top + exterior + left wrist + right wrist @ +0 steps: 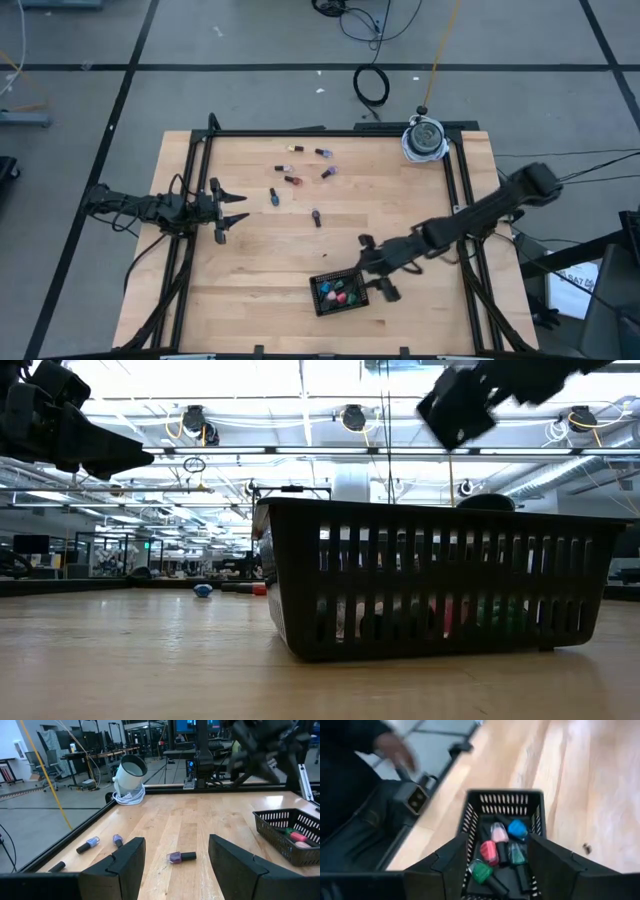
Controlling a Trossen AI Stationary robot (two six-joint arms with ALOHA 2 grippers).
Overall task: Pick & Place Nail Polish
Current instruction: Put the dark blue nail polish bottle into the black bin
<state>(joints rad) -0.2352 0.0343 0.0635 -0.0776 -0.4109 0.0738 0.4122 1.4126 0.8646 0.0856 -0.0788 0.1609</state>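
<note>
Several nail polish bottles (292, 181) lie scattered on their sides on the far half of the wooden table. One purple bottle (181, 856) lies ahead of my left gripper (238, 207), which hovers open and level at the table's left. Several more bottles, among them a pink one (499, 832), a blue one (518, 829) and a red one (489, 852), lie inside a black slotted basket (322, 303) near the front edge. My right gripper (372, 268) hangs open just above the basket's right side (536, 822), slanting down, with nothing between its fingers.
A white cylinder with a coiled cable (425, 138) stands at the table's far right corner. Black frame rails (190, 170) run along the table's left, far and right edges. Bare wood lies between the scattered bottles and the basket.
</note>
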